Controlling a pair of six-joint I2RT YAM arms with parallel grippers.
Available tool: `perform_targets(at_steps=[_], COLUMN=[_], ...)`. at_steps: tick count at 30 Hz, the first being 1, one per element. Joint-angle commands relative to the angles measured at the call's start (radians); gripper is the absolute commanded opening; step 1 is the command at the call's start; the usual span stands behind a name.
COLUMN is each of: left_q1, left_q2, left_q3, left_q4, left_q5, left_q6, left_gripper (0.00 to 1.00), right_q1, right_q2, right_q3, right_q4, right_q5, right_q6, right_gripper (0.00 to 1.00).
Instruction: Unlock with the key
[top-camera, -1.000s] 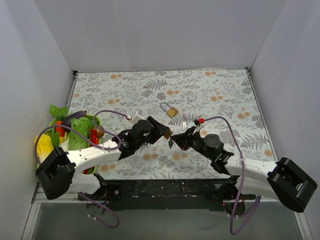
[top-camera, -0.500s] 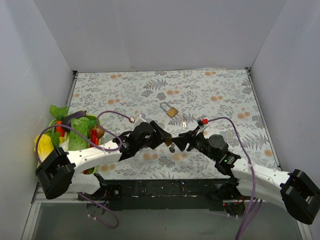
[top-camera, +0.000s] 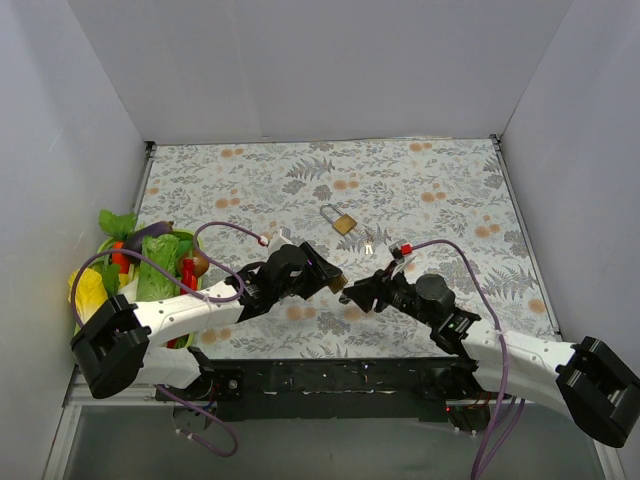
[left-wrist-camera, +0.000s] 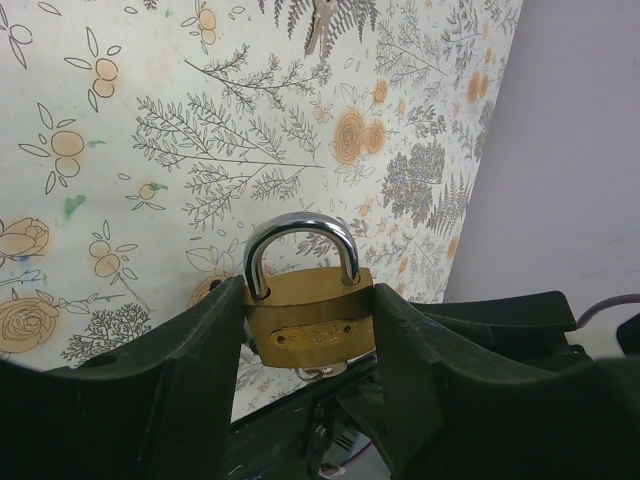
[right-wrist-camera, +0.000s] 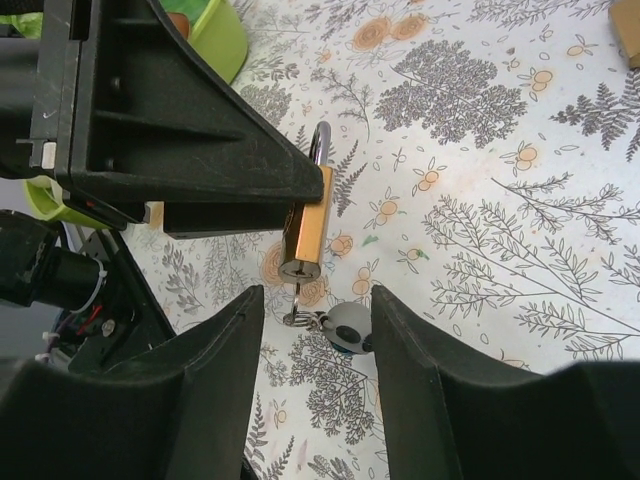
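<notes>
My left gripper is shut on a brass padlock with a steel shackle, and holds it above the table. A key sticks out of the lock's underside, and a ring and a grey panda charm hang from it. In the right wrist view the padlock shows edge-on. My right gripper is open, with its jaws on either side of the key and charm, touching neither. In the top view the right gripper sits just near-right of the left one.
A second brass padlock lies on the floral table mat, with a pair of small loose keys beside it; those keys also show in the left wrist view. A green basket of vegetables stands at the left edge. Grey walls enclose the table.
My right gripper has shifted slightly toward the near edge, below the padlock, and its arm has swung. The left gripper and padlock have stayed about where they were.
</notes>
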Motion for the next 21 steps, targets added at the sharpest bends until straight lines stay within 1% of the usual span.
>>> perform_targets(at_steps=[1, 5, 6, 8, 9, 14, 17, 18, 20, 21], left_q1=[-0.004, -0.004, -0.004, -0.004, -0.004, -0.004, -0.004, -0.004, -0.004, -0.004], left_q2=[-0.039, -0.036, -0.036, -0.036, -0.033, -0.043, -0.062, -0.066, -0.072, -0.075], left_q3=[0.046, 0.049, 0.047, 0.047, 0.046, 0.012, -0.029, -0.034, -0.037, -0.040], left_q4=[0.036, 0.040, 0.043, 0.046, 0.046, 0.091, 0.158, 0.169, 0.169, 0.174], left_q5=[-0.003, -0.001, 0.000, 0.002, 0.003, 0.010, 0.007, 0.004, -0.003, -0.003], left_q6=[-0.441, -0.442, -0.441, -0.441, -0.442, -0.444, -0.450, -0.451, -0.442, -0.441], left_gripper=[0.00, 0.00, 0.00, 0.00, 0.00, 0.00, 0.00, 0.00, 0.00, 0.00], right_q1=[0.012, 0.020, 0.020, 0.020, 0.020, 0.020, 0.020, 0.020, 0.018, 0.020], right_q2=[0.023, 0.066, 0.072, 0.084, 0.087, 0.098, 0.109, 0.112, 0.121, 0.124], right_q3=[0.010, 0.015, 0.013, 0.007, 0.005, 0.022, 0.028, 0.028, 0.027, 0.025], right_q4=[0.073, 0.104, 0.122, 0.152, 0.167, 0.169, 0.165, 0.164, 0.164, 0.162], right_q5=[-0.026, -0.041, -0.046, -0.055, -0.055, -0.052, -0.055, -0.054, -0.055, -0.055], right_q6=[0.003, 0.021, 0.023, 0.033, 0.036, 0.044, 0.052, 0.062, 0.070, 0.076], right_gripper=[0.53, 0.48, 0.44, 0.41, 0.37, 0.31, 0.21, 0.12, 0.07, 0.03])
